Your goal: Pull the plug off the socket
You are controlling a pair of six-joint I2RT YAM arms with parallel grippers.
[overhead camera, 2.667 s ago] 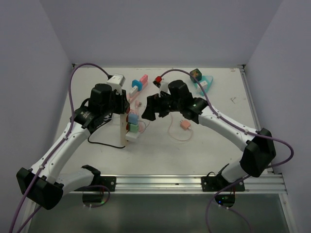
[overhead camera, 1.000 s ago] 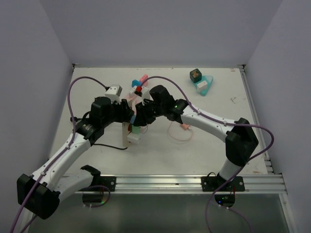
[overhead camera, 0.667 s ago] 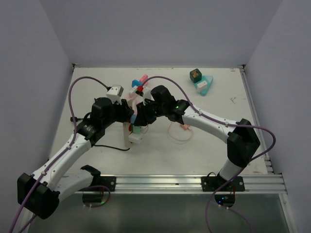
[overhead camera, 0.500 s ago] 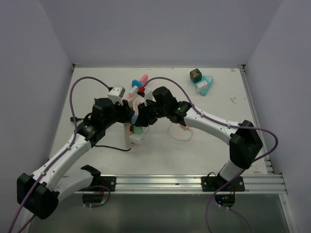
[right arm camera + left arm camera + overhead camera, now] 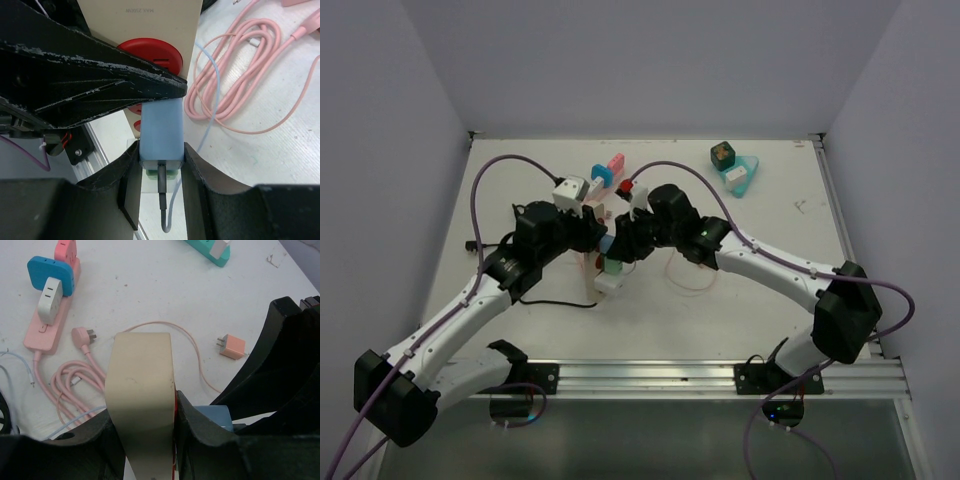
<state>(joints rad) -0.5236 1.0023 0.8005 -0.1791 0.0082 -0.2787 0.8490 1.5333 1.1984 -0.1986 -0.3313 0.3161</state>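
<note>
"MAX 2500W" on beige socket strip point(image 5: 125, 22)

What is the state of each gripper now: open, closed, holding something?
Left gripper: closed on the beige strip.
Right gripper: closed on the blue plug.

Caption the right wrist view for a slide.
Right gripper clamps the blue plug at the beige power strip, pink cable coiled beside it.

Left claw point(image 5: 145, 440) still on beige socket strip point(image 5: 142, 385); strip and right claw point(image 5: 161, 175) shifted slightly right.
</note>
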